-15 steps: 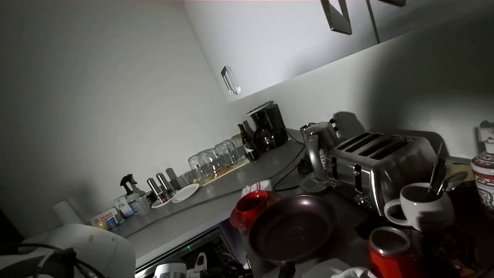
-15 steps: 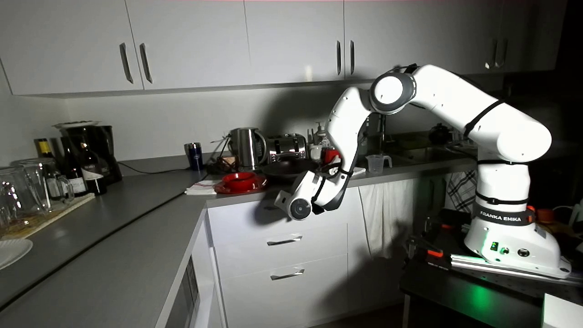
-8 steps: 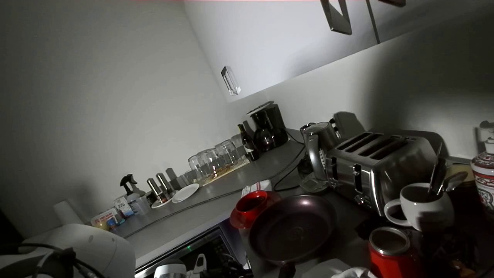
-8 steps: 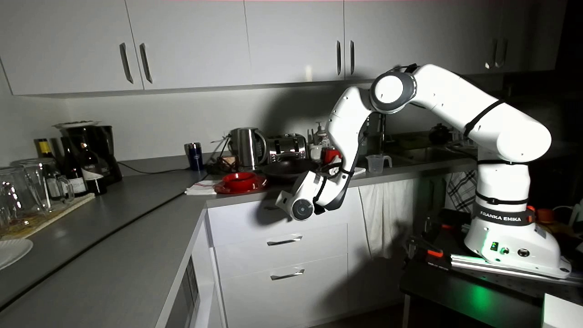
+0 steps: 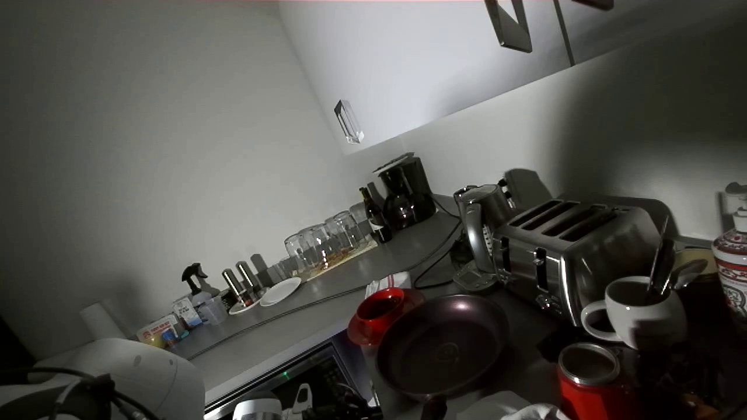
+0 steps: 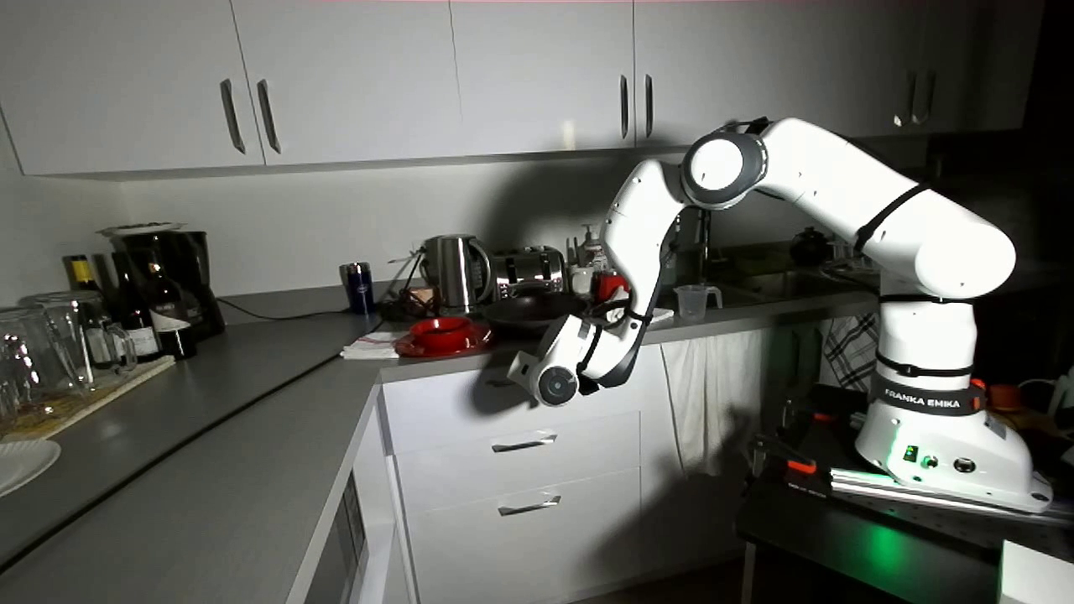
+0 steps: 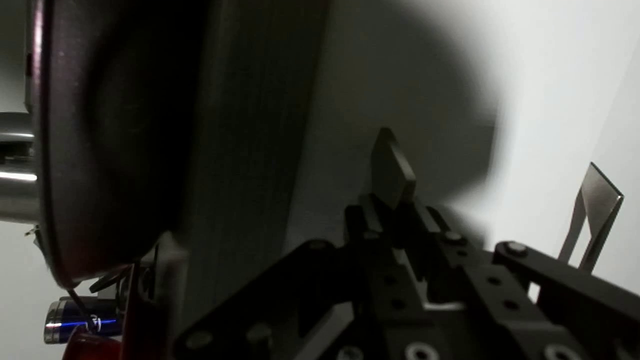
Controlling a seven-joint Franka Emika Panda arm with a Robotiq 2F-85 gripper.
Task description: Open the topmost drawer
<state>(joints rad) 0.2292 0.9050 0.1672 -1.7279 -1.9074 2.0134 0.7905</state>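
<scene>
Light falls dim and patchy; in the wrist view, soft shadow darkens the topmost drawer (image 7: pixel 435 110) toward one o'clock; the frying pan (image 7: pixel 125 145) blurs at nine.

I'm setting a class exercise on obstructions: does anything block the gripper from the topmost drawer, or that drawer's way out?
Nothing visible: the gripper is shut on the handle of the topmost drawer. In an exterior view, only the robot's arm hangs in front.
</scene>
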